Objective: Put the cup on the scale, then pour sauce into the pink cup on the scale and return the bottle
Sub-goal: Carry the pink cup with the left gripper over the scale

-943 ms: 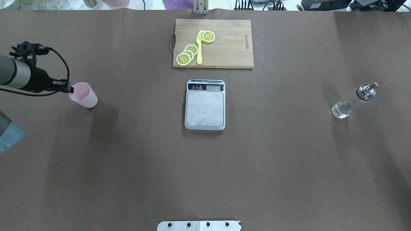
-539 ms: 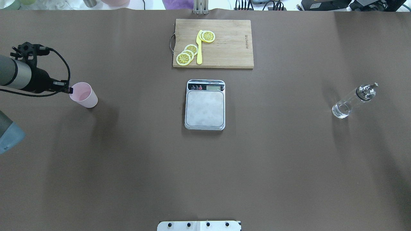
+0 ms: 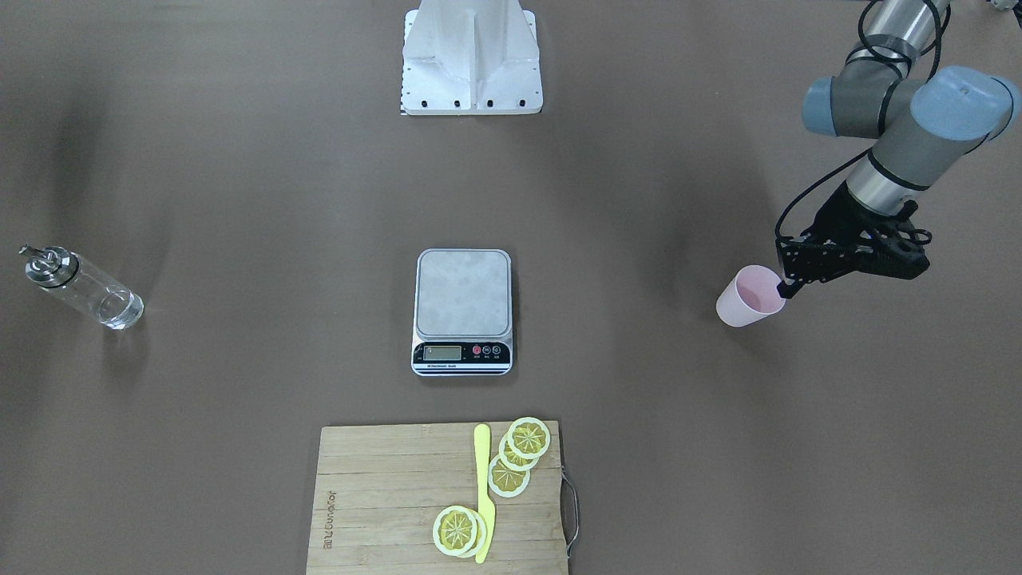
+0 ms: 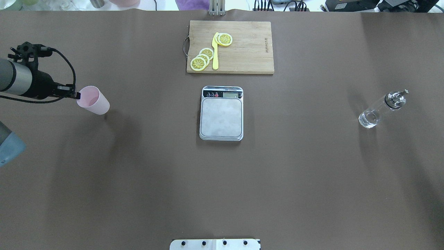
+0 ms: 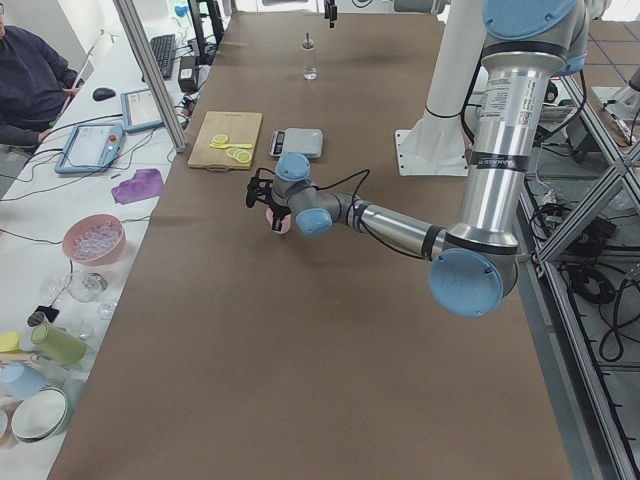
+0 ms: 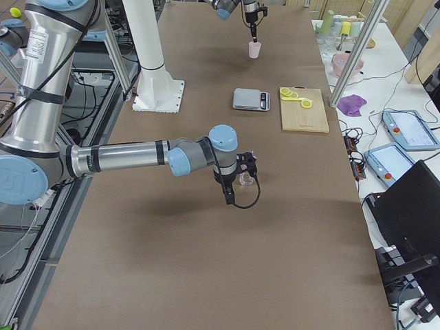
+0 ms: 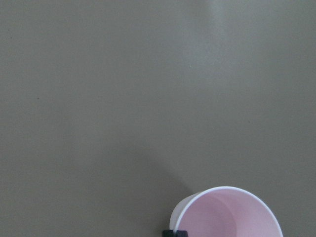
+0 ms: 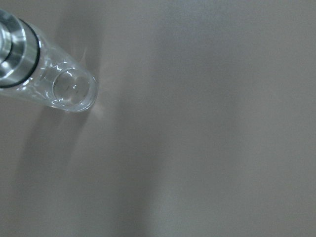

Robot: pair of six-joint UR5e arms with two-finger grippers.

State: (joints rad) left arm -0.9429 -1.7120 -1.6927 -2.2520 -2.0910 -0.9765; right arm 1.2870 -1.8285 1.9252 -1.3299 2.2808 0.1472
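Brown paper covers the desk (image 4: 222, 191) from edge to edge. Left arm (image 3: 902, 152) reaches over the desk's left end; right arm (image 6: 124, 157) shows mainly in the right side view, stretched out low over the desk's other end.

Bamboo board (image 4: 242, 48) lies at the far side of the desk from the robot, at mid-width. Just nearer the robot sits the scale (image 4: 221, 116), apart from the board, its black display strip toward the board and its steel platform bare.

Well to the right of the scale stands the bottle (image 4: 380, 110), clear glass with a metal spout, alone on the paper. The right wrist camera looks down on it from above. The right end effector (image 6: 244, 172) hangs close to it in the side view; it is released.

Well to the left of the scale is the cup (image 4: 93, 100), pink, mouth up and tilted. The left end effector (image 4: 77, 95) is clenched on its rim at the side away from the scale, with one black fingertip (image 7: 174, 232) showing at the rim.

On the board lie a yellow knife (image 4: 215, 55) and lemon slices (image 4: 198, 64) on either side of it.
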